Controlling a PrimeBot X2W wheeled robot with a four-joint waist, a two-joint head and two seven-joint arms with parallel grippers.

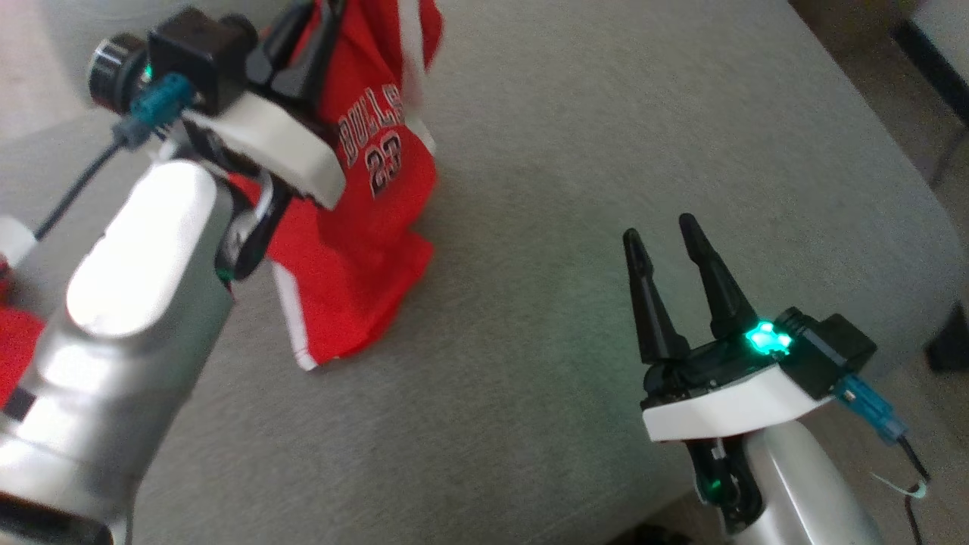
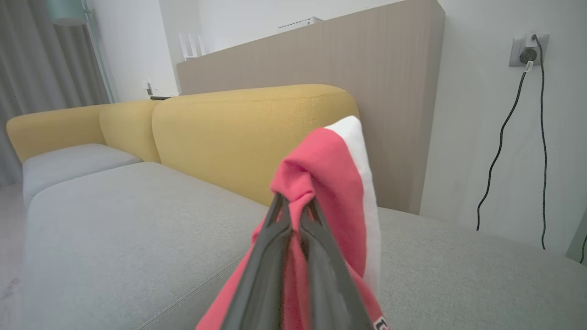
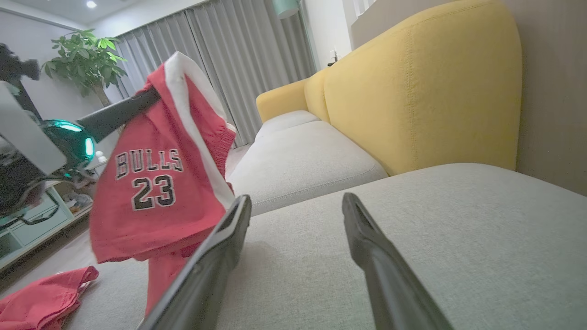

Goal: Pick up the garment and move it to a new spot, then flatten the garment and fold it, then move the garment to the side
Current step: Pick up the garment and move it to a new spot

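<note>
The garment (image 1: 356, 227) is red with a white side stripe and "BULLS 23" printed on it. It hangs over the grey sofa seat (image 1: 575, 151) from my left gripper (image 1: 322, 30), which is shut on a bunched upper fold. The left wrist view shows that gripper (image 2: 293, 204) pinching the red cloth (image 2: 335, 183). Its lower hem reaches down to the cushion. My right gripper (image 1: 660, 228) is open and empty, low over the seat to the right of the garment. From the right wrist, its own gripper (image 3: 297, 201) frames bare cushion, with the garment (image 3: 156, 183) hanging at the left.
Another red cloth (image 3: 41, 293) lies at the seat's left edge. A yellow backrest (image 2: 247, 137) runs behind the seat, with a wooden panel and a wall with black cables (image 2: 504, 128) beyond. A plant (image 3: 85, 55) and a low shelf stand off to the left.
</note>
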